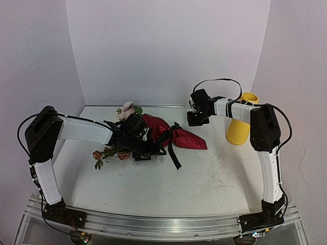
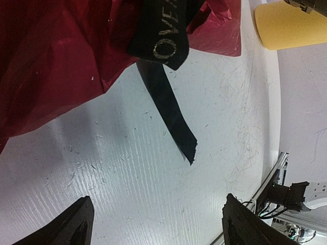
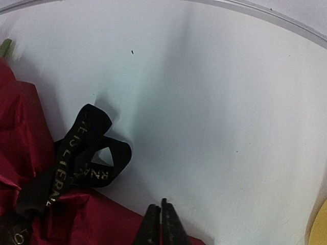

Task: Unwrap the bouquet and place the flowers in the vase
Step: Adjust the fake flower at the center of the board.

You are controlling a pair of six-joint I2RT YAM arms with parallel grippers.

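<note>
Your right claw (image 3: 161, 224) is clenched with nothing between its tips; your left claw (image 2: 156, 224) gapes wide.
Just past both, the bouquet (image 1: 173, 133) lies mid-desk (image 1: 204, 176) in shiny, crinkled dark red wrap, tied with a gold-lettered black ribbon (image 3: 76, 168). Small pink and rust flowers (image 1: 98, 154) spill leftward on leafy stems. The matte mustard vase (image 1: 236, 133) stands at right.

- The left pincer (image 2: 157, 217) is seen with its two dark fingers (image 2: 69, 227) spread wide, nothing gripped between them.
- Ahead and to its left, the crinkled dark red wrap (image 2: 56, 56) is laid on the scratched white table (image 2: 102, 168).
- A black ribbon (image 2: 171, 109) with gold lettering is trailed from the wrap towards the gap.
- Far ahead to the right, the yellow vase (image 2: 291, 25) is partly seen.
</note>
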